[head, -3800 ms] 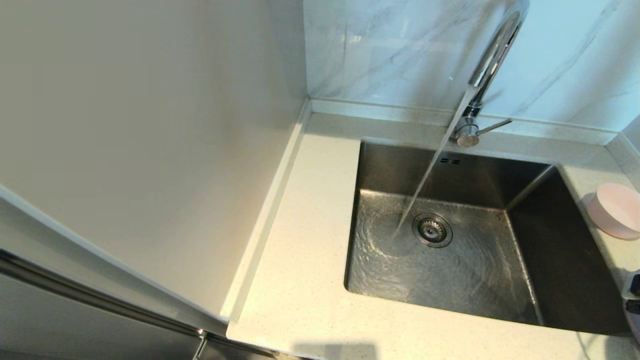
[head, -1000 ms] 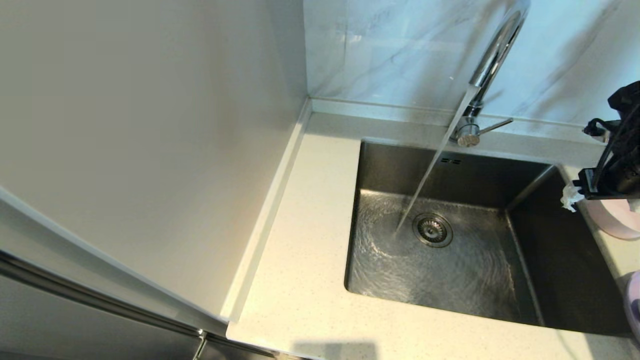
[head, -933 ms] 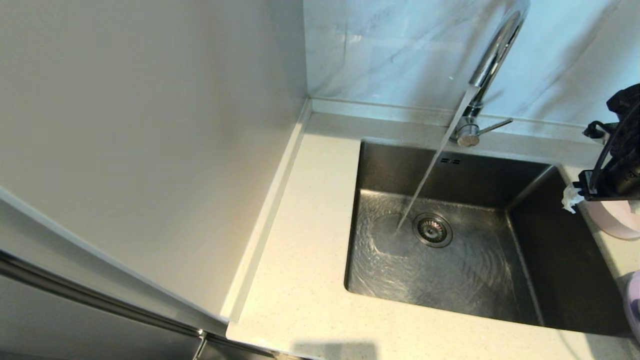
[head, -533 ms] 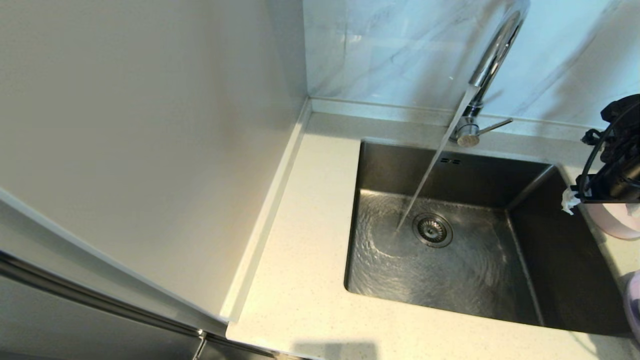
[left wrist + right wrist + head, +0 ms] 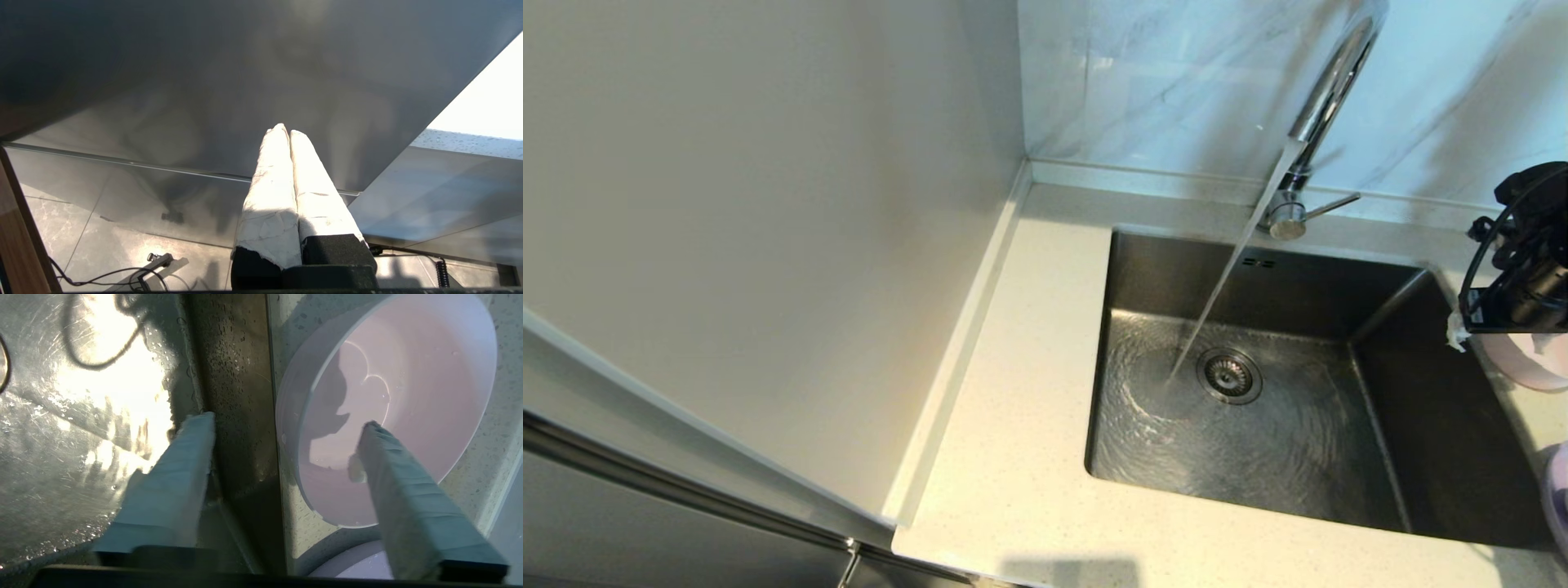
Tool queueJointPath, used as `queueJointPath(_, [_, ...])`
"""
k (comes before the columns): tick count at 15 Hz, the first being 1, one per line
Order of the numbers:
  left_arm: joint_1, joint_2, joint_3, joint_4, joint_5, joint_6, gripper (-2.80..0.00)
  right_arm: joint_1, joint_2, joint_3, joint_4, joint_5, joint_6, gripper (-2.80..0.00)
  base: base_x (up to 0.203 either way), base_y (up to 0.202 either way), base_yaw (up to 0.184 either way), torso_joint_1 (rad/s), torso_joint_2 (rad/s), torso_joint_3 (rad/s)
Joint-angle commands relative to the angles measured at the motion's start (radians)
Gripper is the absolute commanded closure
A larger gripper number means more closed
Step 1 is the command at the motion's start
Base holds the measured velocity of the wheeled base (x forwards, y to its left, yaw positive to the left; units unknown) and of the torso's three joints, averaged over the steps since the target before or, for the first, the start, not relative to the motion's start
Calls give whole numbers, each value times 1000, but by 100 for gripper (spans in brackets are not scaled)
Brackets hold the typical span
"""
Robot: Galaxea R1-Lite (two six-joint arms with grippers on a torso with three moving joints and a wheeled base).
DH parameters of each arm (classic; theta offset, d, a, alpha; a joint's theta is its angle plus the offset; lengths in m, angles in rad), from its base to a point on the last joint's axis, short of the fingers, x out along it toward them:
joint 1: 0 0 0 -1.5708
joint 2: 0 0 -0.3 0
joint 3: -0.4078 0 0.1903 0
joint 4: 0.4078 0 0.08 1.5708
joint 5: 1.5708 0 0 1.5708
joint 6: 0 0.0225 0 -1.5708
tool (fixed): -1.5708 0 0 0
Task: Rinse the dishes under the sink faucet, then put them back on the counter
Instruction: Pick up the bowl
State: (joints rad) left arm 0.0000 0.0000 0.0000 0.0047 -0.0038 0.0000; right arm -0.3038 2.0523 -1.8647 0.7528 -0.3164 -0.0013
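Counter (image 5: 1013,457) — sink (image 5: 1445,457), running faucet (image 5: 1327,90)

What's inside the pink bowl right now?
One finger of the right end effector reaches inside the pink bowl; no food or spoon shows. That finger covers part of the bowl's floor.

Black right gripper (image 5: 1515,314), looped cable, seemingly tape-wrapped white jaws.
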Motion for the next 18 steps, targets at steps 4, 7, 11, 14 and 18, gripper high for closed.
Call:
queueJointPath(4, [0, 0, 0, 0, 1, 0, 0, -1, 1, 3, 6, -1, -5, 0, 0, 0, 0, 0, 0, 0])
queueJointPath(7, [0, 0, 0, 0, 1, 0, 0, -1, -7, 13, 7, -1, -5, 0, 0, 0, 0, 0, 0, 0])
queueJointPath(11, [0, 0, 0, 0, 1, 0, 0, -1, -43, 68, 7, 33, 4, 0, 0, 0, 0, 0, 0, 0])
queueJointPath(14, [0, 0, 0, 0, -1, 0, 0, 14, -130, 99, 8, 108, 1, 0, 0, 0, 0, 0, 0, 0])
queueJointPath(18, [0, 0, 0, 0, 0, 0, 0, 82, -284, 185, 10, 211, -11, 0, 0, 0, 0, 0, 0, 0])
